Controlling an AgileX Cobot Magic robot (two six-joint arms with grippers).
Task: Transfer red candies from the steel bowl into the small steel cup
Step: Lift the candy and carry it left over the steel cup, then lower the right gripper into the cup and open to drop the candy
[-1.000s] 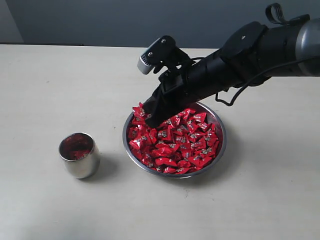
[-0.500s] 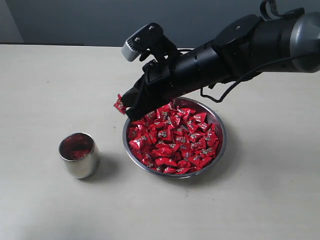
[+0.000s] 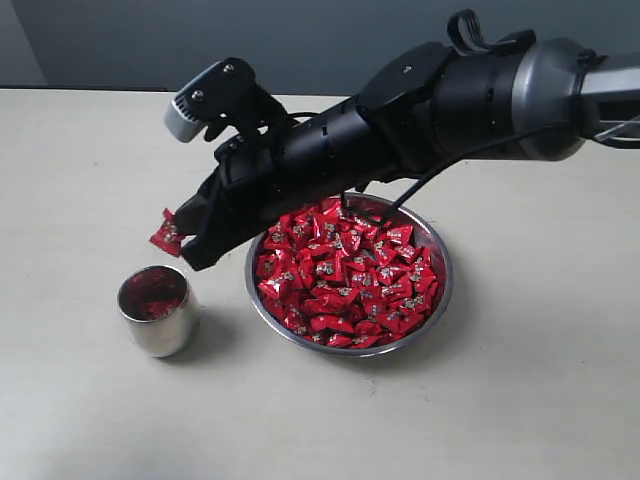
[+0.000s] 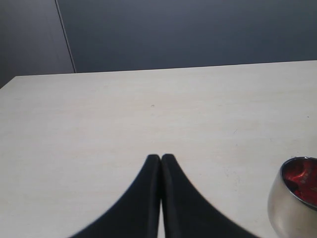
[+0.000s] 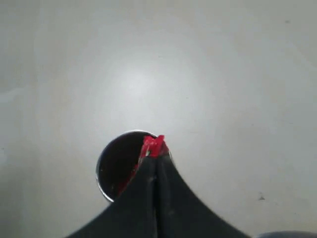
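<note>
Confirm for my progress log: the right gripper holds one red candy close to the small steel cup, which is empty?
Not empty: the exterior view shows red candies already inside the small steel cup. The right gripper does hold one red candy close to it.

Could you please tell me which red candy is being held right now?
The lone candy pinched in the right gripper's fingers, in the air near the small steel cup; the others lie heaped in the steel bowl or inside the cup.
</note>
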